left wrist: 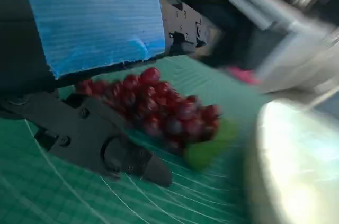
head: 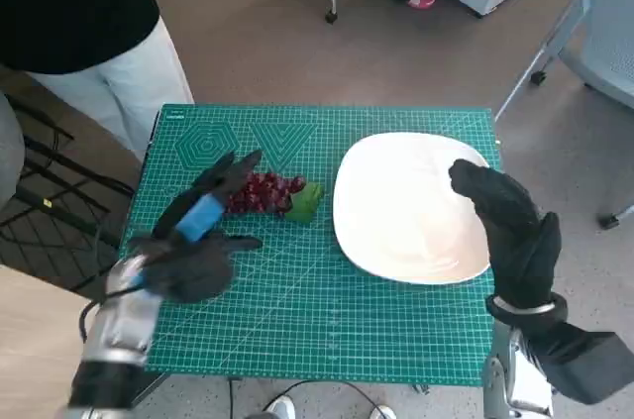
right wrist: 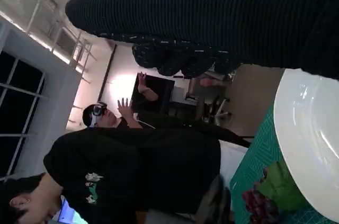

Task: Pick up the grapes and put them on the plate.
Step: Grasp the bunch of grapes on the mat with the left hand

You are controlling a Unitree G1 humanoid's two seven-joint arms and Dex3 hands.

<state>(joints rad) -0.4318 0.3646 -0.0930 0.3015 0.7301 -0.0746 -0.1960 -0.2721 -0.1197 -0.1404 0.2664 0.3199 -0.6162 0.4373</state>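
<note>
I see the grapes (head: 265,192) lying on the green cutting mat (head: 317,320) that covers the table, just left of the white plate (head: 396,231) and not on it. A green leaf (head: 306,200) sits at the bunch's plate-side end, close to the plate's rim.

Left hand (head: 198,231): over the mat at the bunch's near-left side, fingers apart and reaching toward the grapes. My left wrist view shows the bunch (left wrist: 159,110) between the taped back and a lower black finger (left wrist: 106,150); the picture is blurred and I cannot tell whether any finger touches the fruit. Nothing looks gripped.

Right hand (head: 505,221): gloved, over the plate's right edge, fingers loosely extended toward the plate, holding nothing. It does not touch the plate.

Right wrist view: plate rim (right wrist: 296,144), grapes (right wrist: 259,203) and leaf beyond it, people in dark tops (right wrist: 132,166) in the background.
</note>
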